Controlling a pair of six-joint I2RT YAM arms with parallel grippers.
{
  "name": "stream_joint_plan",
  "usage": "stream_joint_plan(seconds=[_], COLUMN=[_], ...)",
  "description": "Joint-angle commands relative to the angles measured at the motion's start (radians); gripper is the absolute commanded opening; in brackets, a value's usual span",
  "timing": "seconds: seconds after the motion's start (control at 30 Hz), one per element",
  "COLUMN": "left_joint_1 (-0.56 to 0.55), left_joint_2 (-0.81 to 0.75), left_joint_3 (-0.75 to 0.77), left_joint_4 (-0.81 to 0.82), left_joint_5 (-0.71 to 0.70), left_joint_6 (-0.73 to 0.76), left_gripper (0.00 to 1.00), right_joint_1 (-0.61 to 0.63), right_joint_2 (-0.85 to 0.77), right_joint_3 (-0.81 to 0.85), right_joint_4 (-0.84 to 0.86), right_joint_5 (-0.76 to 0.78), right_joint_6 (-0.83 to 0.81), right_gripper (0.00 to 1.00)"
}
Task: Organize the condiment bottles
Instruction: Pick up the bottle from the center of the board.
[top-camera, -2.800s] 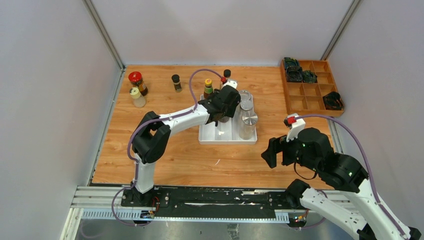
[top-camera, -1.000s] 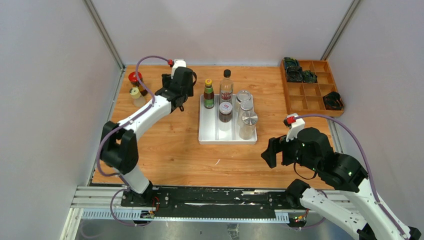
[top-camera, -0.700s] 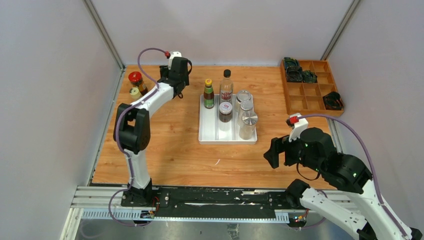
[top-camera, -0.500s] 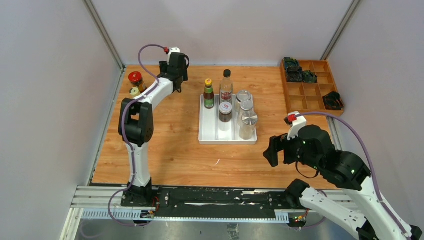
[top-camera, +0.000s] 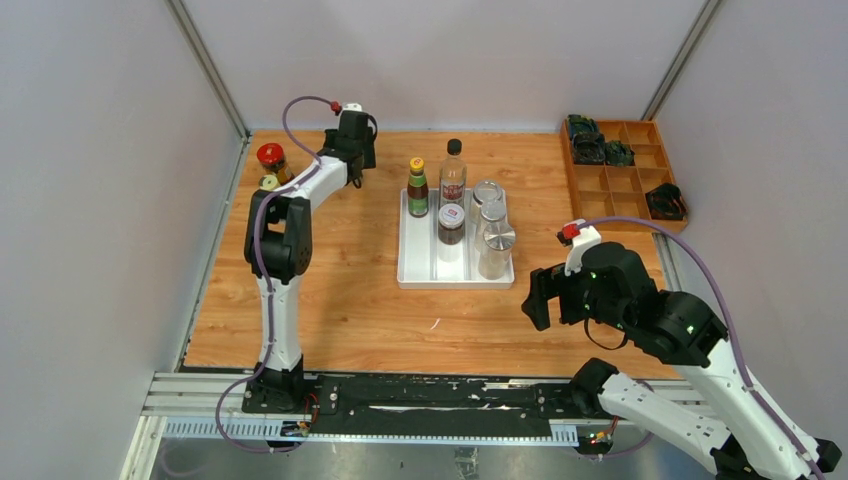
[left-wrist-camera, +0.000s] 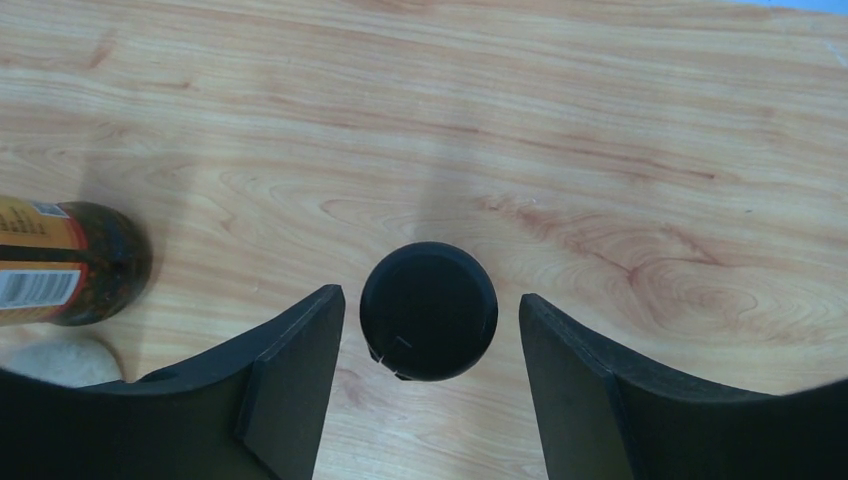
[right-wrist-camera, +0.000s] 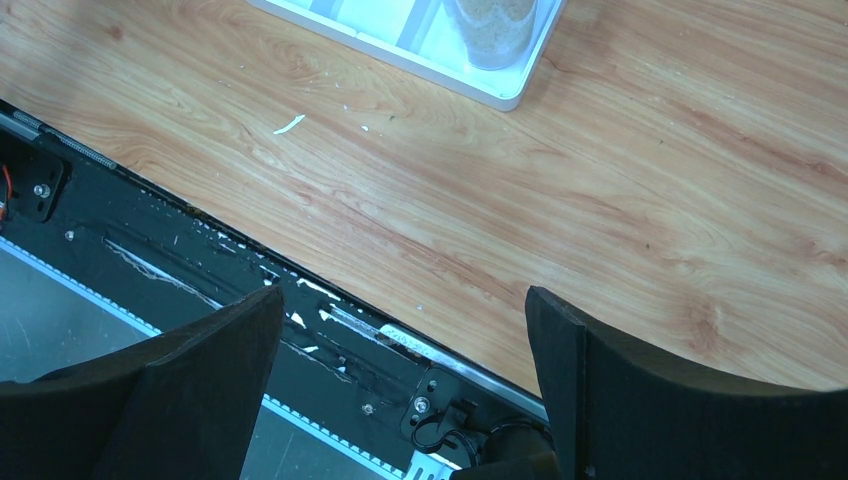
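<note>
Step in hand: pick-up of the black-capped shaker (left-wrist-camera: 428, 325), far left on the worktop (top-camera: 350, 300). Left jaws straddle it, part-open (no contact either side). Next: squeeze, lift, carry to tray (top-camera: 415, 262). Right jaws wide, empty.

Colours on the pale wood-grain desk (top-camera: 330, 290)
The tray (top-camera: 418, 262) is white; one jar (top-camera: 271, 160) has a red lid, one bottle (top-camera: 417, 188) a yellow cap and green label; the shaker (left-wrist-camera: 428, 311) cap and fingers (left-wrist-camera: 290, 395) are black.
</note>
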Motion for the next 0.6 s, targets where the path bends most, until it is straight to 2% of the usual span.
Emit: stream_joint_plan(seconds=[0.0,0.37,0.57], left_joint_1=[0.005,0.007,0.007], left_joint_2=[0.025,0.003,-0.015], left_joint_3=[0.029,0.001,-0.017], left_joint_4=[0.006,0.098,0.125], left_joint_5=[0.018,0.019,-0.001], left_joint_6=[-0.006,-0.005,-0.002], left_gripper=[0.68,0.61,0.46], right_joint_1=[-0.003,-0.002,-0.002], right_joint_2=[-0.001,0.001,0.01], right_joint_3=[0.014,-0.021,-0.029], right_joint_4=[-0.01,0.006,0.016], right_joint_5=[0.005,0.0,-0.001], right_joint_6=[-0.019,-0.022,-0.029], right_gripper=[0.96,0.96,0.96])
